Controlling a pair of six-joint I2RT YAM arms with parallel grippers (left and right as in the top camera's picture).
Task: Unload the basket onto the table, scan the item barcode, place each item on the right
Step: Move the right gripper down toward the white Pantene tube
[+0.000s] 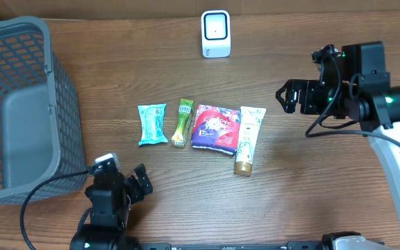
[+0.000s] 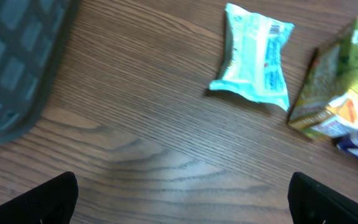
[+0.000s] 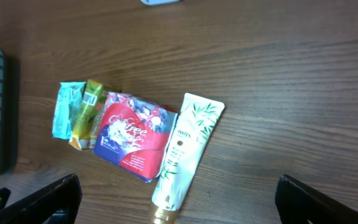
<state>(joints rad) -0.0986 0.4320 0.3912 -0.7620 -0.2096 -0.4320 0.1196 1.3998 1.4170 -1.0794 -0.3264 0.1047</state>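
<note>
Your right gripper (image 1: 282, 97) hangs empty, jaws apart; the tube (image 1: 249, 137) ahead touches the red pack (image 1: 215, 127), so you may drag both.

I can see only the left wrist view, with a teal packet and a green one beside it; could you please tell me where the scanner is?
Observer: The white scanner stands upright at the far side of the table, beyond the red and blue pack.
Operator: Thank you. Does anything lie past that pack?
Observer: Yes, a cream tube lies next to it on the right arm's side, gold cap toward the near edge.
Operator: And where is the right claw, please?
Observer: The right claw hangs open above the table, right of the tube, holding nothing.
</note>
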